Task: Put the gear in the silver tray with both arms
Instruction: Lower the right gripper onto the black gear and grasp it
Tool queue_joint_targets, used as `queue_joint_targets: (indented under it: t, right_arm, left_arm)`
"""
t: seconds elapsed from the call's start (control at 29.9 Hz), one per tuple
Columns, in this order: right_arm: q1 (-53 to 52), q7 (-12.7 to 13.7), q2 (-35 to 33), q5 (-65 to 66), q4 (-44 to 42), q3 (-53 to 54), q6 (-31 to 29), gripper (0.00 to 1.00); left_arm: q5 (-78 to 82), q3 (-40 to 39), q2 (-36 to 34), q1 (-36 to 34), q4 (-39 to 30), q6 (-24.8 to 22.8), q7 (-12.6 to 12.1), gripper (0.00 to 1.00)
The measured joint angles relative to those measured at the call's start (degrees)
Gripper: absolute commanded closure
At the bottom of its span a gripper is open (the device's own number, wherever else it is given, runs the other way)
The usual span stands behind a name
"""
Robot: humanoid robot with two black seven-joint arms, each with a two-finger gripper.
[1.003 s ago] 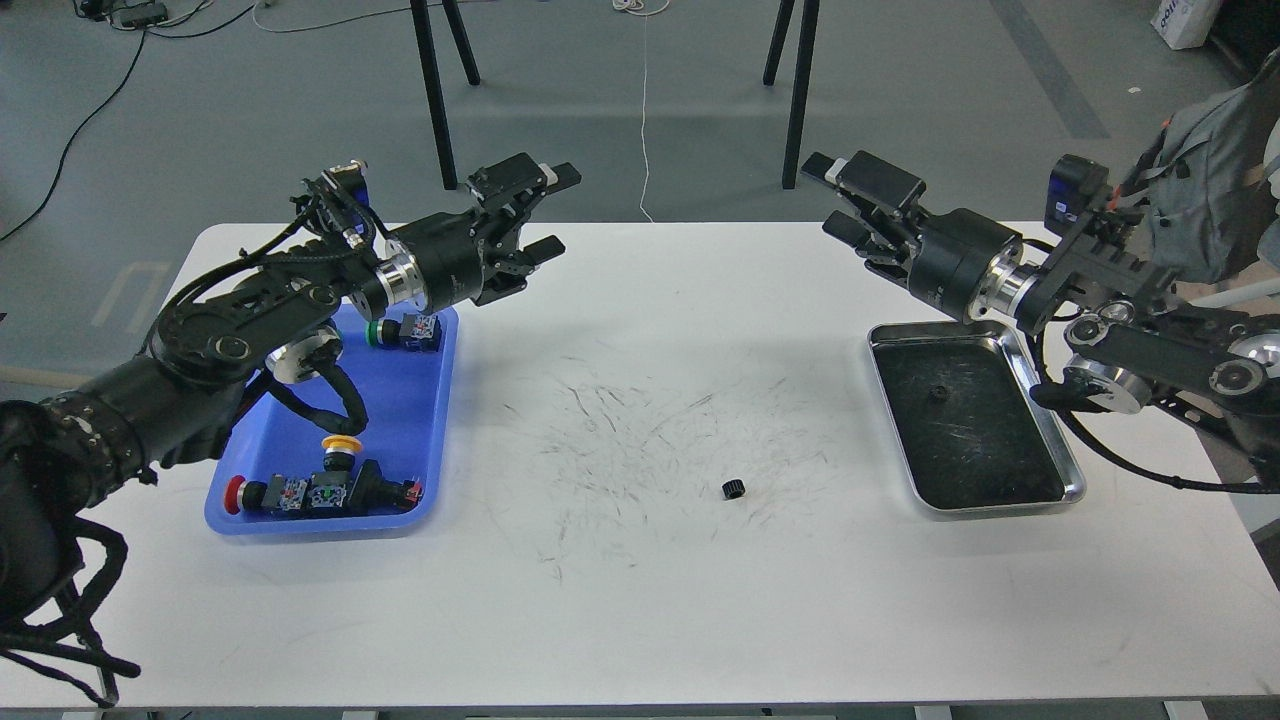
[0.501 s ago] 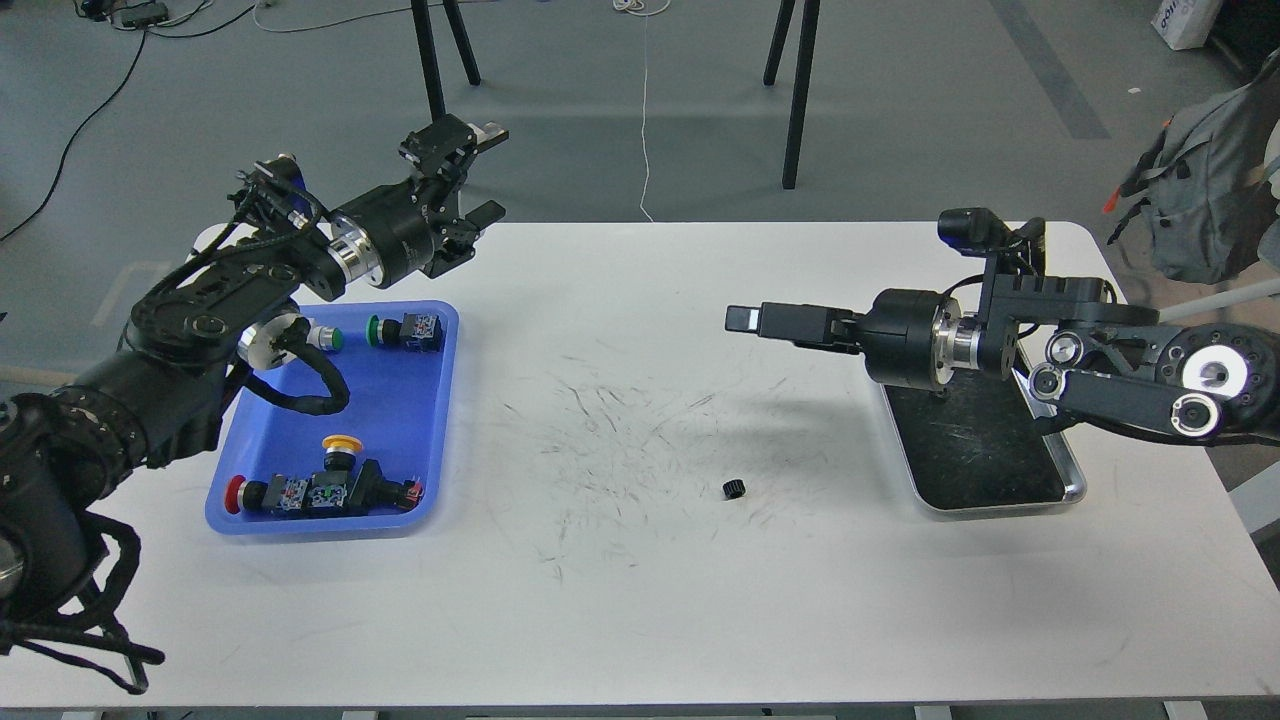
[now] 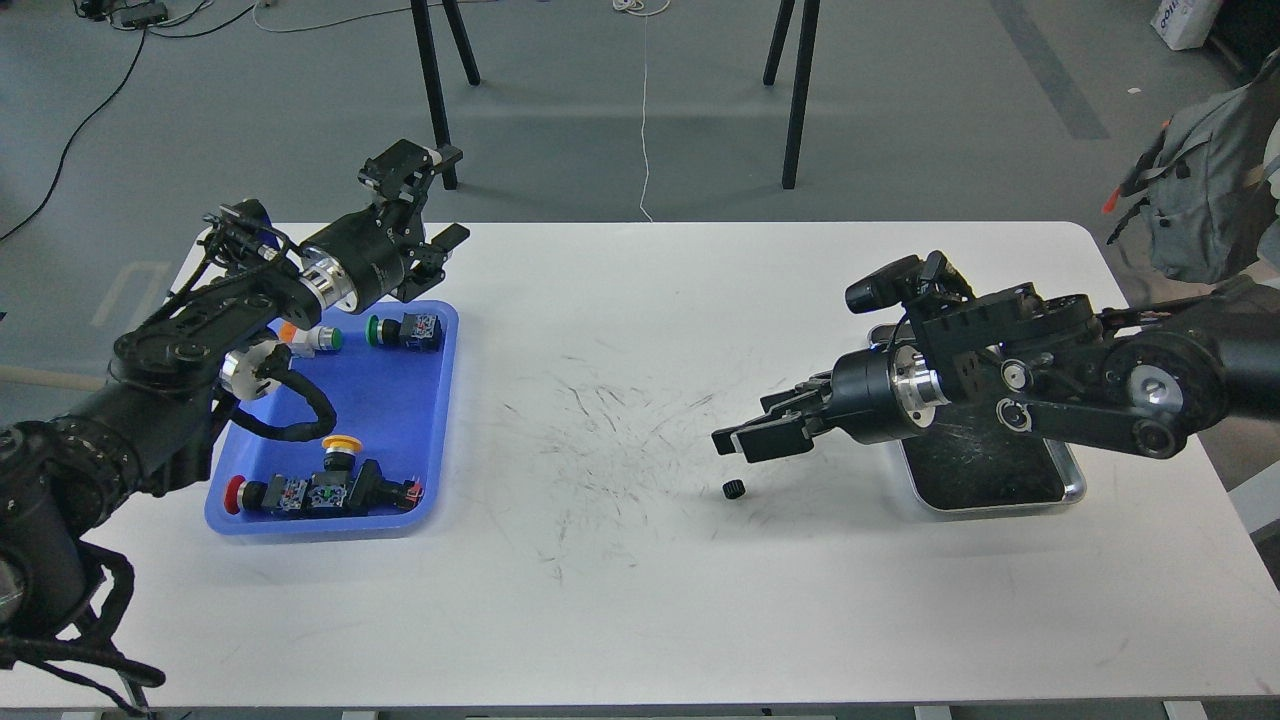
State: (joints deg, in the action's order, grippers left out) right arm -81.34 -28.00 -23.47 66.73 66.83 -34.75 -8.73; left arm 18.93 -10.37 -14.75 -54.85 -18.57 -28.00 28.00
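Note:
A small black gear lies on the white table, right of centre. My right gripper hangs just above and slightly behind it, open, with nothing between its fingers. The right arm crosses over the silver tray at the right, hiding most of it; only its near part with the dark scratched floor shows. My left gripper is raised over the table's back left edge, open and empty, far from the gear.
A blue plastic tray at the left holds several push-button switches with red, yellow and green caps. Black stand legs rise behind the table. A grey backpack sits off the right end. The tabletop centre is scuffed.
My right arm has swung down and toward the front, tilting the gripper down to just above the gear with its fingers still open. My left arm has drawn back further to the left.

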Motion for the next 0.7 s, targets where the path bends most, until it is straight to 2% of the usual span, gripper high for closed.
queue_joint_targets:
  t: [0.33,0.7]
  right_arm:
    - [-1.8,0.0,8.1,8.8,-4.2,-5.6,-0.1,0.15]
    - [-1.0,0.0,15.5,11.1,-9.8,-9.1,0.5,0.25]
  left_arm:
    - [-0.7,-0.2,-0.3,0.2,1.4,0.0,0.0,0.00]
    - [-1.1,-1.6,-0.5,0.4,1.6,0.0,0.0,0.00]
